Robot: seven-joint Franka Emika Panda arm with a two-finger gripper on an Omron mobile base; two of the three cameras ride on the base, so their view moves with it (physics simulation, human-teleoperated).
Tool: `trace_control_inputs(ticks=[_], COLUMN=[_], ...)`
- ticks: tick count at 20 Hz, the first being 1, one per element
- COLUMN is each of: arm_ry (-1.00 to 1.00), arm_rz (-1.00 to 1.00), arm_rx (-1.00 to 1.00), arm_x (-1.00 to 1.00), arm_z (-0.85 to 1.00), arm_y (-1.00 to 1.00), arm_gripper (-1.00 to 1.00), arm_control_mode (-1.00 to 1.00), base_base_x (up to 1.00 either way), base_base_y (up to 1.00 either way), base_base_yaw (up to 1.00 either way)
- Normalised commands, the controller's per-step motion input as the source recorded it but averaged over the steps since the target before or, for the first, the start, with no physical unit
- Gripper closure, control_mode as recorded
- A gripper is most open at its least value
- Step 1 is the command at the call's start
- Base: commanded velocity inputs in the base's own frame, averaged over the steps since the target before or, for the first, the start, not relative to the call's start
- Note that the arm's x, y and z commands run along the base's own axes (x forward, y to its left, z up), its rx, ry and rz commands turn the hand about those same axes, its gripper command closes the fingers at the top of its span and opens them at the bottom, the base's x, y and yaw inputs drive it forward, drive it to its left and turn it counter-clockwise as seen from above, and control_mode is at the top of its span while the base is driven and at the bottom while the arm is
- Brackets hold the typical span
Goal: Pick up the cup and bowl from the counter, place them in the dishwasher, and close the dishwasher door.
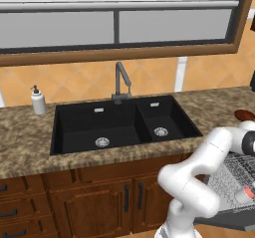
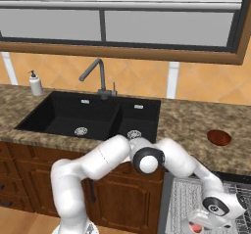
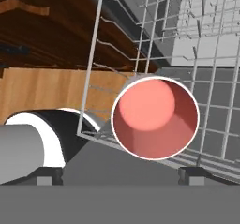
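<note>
The cup (image 3: 155, 118) faces the hand view with its white rim and red-orange inside, low in the grey wire rack (image 3: 211, 78) of the dishwasher. My gripper (image 3: 119, 174) hovers just above it, open, with its fingertips (image 3: 47, 174) spread wider than the cup and not touching it. From the base views the cup (image 2: 196, 227) is a red spot under the hand, inside the rack (image 2: 181, 198). The dark reddish-brown bowl (image 2: 219, 137) sits on the granite counter (image 2: 186, 120) above the dishwasher, also seen as the bowl (image 1: 245, 115) at the far right. The dishwasher door (image 1: 224, 219) hangs open.
A black double sink (image 1: 119, 125) with a grey faucet (image 1: 121, 82) fills the middle of the counter. A white soap dispenser (image 1: 38, 101) stands at its left. Brown wooden cabinets (image 1: 89, 202) run below, left of the dishwasher.
</note>
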Motion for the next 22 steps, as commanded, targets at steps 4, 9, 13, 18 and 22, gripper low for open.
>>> trace_control_inputs(ticks=[4, 9, 13, 18, 22], arm_ry=[0.0, 0.0, 0.0, 0.03, 0.07], arm_rz=[-0.06, 0.0, 0.0, 0.0, 0.02], arm_rx=[-0.18, -0.36, -0.38, -0.38, -0.25], arm_x=[-0.18, 0.0, 0.0, 0.01, 0.24], arm_z=[0.89, 0.99, 1.0, 1.0, 0.98], arm_y=[0.0, 0.13, 0.06, 0.25, 0.19], arm_gripper=[-1.0, -1.0, -1.0, -1.0, -1.0], arm_control_mode=[-1.0, -1.0, -1.0, -1.0, -1.0], base_base_x=[0.0, 0.0, 0.0, 0.0, 0.0], base_base_y=[0.0, 0.0, 0.0, 0.0, 0.0], base_base_yaw=[0.0, 0.0, 0.0, 0.0, 0.0])
